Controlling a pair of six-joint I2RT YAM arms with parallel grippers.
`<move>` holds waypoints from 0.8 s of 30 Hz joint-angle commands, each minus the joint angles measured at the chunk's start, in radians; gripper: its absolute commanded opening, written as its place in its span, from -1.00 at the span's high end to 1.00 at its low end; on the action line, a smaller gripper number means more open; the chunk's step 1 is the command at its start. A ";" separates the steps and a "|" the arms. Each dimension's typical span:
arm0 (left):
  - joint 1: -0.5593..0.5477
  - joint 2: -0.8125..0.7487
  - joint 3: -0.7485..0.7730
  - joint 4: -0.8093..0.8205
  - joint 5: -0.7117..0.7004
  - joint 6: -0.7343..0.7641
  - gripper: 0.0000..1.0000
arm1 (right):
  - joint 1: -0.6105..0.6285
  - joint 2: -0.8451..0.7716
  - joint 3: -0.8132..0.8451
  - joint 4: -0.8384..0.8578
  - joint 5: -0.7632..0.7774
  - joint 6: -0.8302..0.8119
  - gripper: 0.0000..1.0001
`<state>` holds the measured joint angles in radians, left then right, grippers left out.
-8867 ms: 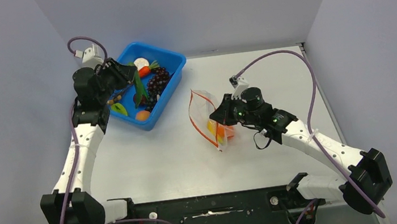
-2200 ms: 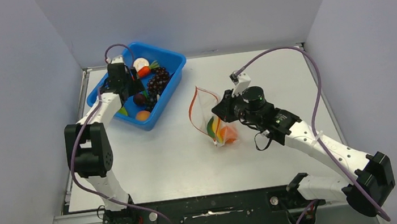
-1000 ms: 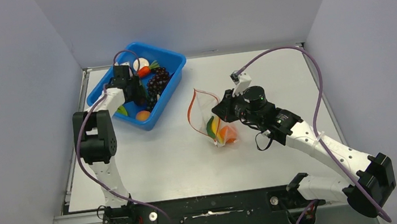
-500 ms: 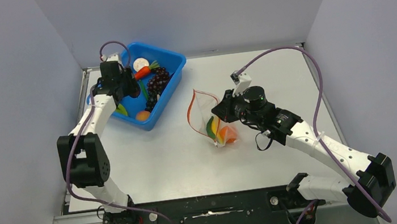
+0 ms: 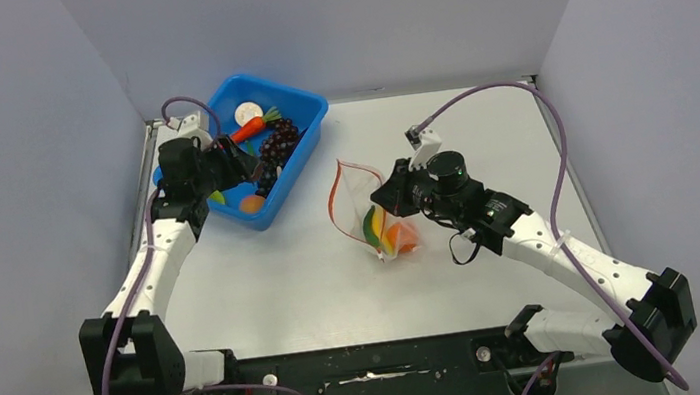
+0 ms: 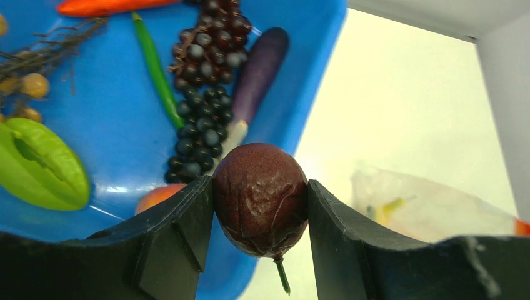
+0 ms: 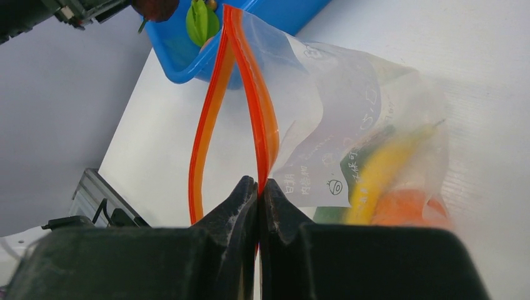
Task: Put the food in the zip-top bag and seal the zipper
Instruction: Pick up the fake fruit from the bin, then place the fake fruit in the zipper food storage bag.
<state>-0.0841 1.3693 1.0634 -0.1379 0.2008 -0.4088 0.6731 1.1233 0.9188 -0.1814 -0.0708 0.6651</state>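
My left gripper point(image 6: 261, 209) is shut on a dark maroon round fruit point(image 6: 261, 197) with a thin green stem, held above the near right rim of the blue bin point(image 6: 312, 56). In the top view it point(image 5: 239, 163) hangs over the bin. My right gripper point(image 7: 258, 187) is shut on the red-orange zipper point(image 7: 253, 94) of the clear bag point(image 7: 350, 100) and holds one lip up, so the mouth gapes. A yellow banana point(image 7: 381, 169), an orange piece point(image 7: 406, 209) and a green piece lie inside. The bag point(image 5: 358, 196) stands at the table's middle.
The blue bin point(image 5: 307, 112) at the back left holds dark grapes point(image 6: 203, 106), a carrot point(image 5: 250, 127), a purple aubergine point(image 6: 259, 65), a green bean point(image 6: 153, 62), a green leaf piece point(image 6: 40, 165), an orange ball point(image 5: 251, 204) and a white disc point(image 5: 249, 112). Grey walls stand on three sides.
My left arm reached into the bin, closed on the dark maroon fruit and has lifted it, drawing back towards me. My right gripper has held the bag's lip almost still.
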 commanded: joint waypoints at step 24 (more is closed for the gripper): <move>-0.349 -0.355 -0.345 0.549 0.362 -0.356 0.35 | -0.012 0.062 0.101 0.069 -0.061 0.039 1.00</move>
<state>-0.3676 0.9977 0.7033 0.2852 0.6003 -0.7357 0.6670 1.2087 0.9894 -0.1856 -0.1089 0.7002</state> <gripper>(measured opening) 0.506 0.032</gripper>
